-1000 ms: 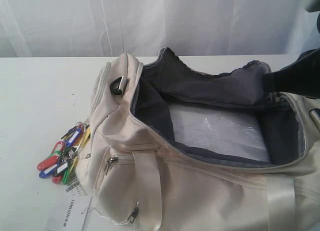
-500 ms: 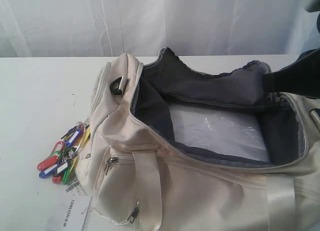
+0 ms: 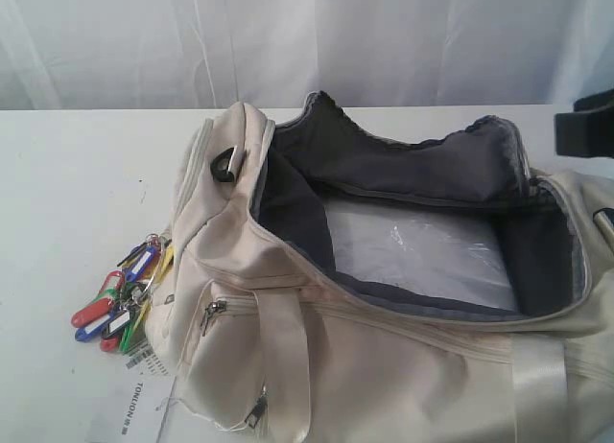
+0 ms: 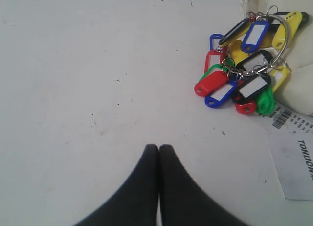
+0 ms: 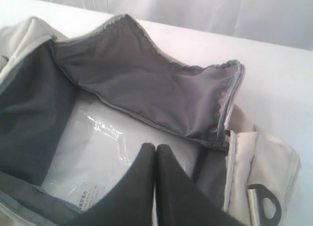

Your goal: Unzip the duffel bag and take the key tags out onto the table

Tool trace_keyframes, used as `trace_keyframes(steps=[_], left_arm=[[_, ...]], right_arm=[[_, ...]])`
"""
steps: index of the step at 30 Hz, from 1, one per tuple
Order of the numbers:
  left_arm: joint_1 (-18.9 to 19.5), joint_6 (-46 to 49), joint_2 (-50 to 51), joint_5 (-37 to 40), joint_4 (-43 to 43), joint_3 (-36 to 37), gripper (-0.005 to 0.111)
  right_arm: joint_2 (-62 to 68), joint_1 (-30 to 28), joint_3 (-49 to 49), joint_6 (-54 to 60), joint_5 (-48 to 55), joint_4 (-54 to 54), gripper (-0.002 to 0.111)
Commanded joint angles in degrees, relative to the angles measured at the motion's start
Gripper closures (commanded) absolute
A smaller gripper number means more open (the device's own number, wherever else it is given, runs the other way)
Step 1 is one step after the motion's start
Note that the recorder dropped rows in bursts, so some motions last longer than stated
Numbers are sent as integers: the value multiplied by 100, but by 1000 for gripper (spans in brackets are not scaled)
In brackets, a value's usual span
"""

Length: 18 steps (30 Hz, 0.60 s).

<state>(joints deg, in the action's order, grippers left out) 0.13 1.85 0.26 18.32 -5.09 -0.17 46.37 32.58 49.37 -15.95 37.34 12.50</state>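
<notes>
While the duffel bag [image 3: 384, 376] lies unzipped on the table [image 3: 67, 194], its mouth gapes wide and the grey lining shows all round. Far flap stands up, edge wavy. Inside, on the bag floor: a clear plastic sheet [image 3: 413, 251], crinkled, with small print at one corner in the right wrist view. No tags visible inside.

Key tags [image 3: 123, 304] are out on the table, in a bunch just beside the bag's left end, the upper ones against the cream fabric. Red, blue, yellow, green and black, white windows, on metal rings. A white paper label [image 3: 129, 400] with barcode and black lettering lies just beside them, partly under the bag's corner.

Bag details: a webbing strap [image 3: 286, 357] runs down the near side, a side-pocket zipper pull [image 3: 212, 314] sits left of it, and a black ring [image 3: 226, 163] is on the top left end.

Left gripper [image 4: 158, 150]: fingers pressed together, nothing between them, over bare table, near the tags but apart from them.

Right gripper [image 5: 155, 148]: fingers pressed together, holding nothing, above the open mouth, tips over the plastic sheet; contact with the bag can't be told. In the exterior view only a dark piece of the right arm [image 3: 587, 131] shows at the right edge, above the bag's far right end.

White curtain [image 3: 288, 40] behind the table.
</notes>
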Motion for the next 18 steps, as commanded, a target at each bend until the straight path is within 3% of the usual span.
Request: trace_keyframes(steps=[1, 18], left_arm=[[-33, -33, -26, 129, -60, 17, 107], [-33, -33, -26, 129, -60, 17, 107]], right_arm=[[-752, 3, 22, 60, -14, 22, 108], [-3447, -123, 22, 60, -14, 20, 108]])
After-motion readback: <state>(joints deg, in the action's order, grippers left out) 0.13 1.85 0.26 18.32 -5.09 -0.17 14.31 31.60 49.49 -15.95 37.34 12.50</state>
